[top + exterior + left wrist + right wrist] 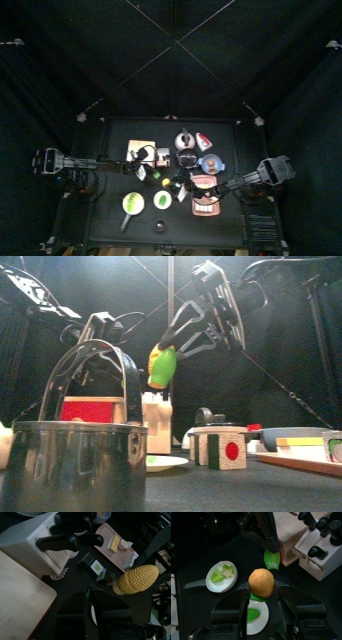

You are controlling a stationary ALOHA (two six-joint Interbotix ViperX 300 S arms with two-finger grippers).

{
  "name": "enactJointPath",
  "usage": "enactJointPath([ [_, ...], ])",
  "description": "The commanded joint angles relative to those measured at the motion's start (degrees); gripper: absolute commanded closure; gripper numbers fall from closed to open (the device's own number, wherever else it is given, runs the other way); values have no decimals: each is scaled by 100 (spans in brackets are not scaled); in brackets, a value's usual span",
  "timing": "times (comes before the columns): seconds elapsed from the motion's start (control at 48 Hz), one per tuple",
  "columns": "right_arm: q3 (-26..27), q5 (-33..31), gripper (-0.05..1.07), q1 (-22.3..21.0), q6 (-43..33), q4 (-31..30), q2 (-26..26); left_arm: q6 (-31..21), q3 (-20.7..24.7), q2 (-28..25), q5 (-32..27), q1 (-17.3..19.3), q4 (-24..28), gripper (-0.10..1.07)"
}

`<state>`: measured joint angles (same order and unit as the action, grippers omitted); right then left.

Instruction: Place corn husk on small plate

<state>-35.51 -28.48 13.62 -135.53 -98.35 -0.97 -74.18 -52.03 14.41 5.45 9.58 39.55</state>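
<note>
A yellow corn cob [261,582] hangs in the air between the two grippers. My right gripper [262,591] is shut on the cob's body. My left gripper [270,548] comes from the opposite side, shut on a green husk [271,560] apart from the cob. In the front view the cob and husk [163,364] are high above the table. The left wrist view shows the cob [137,579] just past the left jaws. Right below the cob is a small white plate [262,623] with a green piece on it. A second white plate [211,582] holds a pale star-shaped piece.
A white knife block [321,547] with black handles stands near the cob, beside a pale wooden box [20,597]. A steel pot [74,461] with a bail handle fills the front left. A pink tray [110,554] and small blocks [227,448] lie to the right.
</note>
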Motion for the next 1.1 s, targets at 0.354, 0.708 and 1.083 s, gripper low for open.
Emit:
enactJointPath([
  [0.354,-299,62,43,105,0,255,-527,185,70,-141,844,-747,1872,55],
  [0.708,-519,97,43,114,9,668,-598,185,448,-896,949,-1063,2276,54],
  [1.083,-642,88,43,114,9,694,-791,167,554,-1336,1327,-1424,2329,54],
])
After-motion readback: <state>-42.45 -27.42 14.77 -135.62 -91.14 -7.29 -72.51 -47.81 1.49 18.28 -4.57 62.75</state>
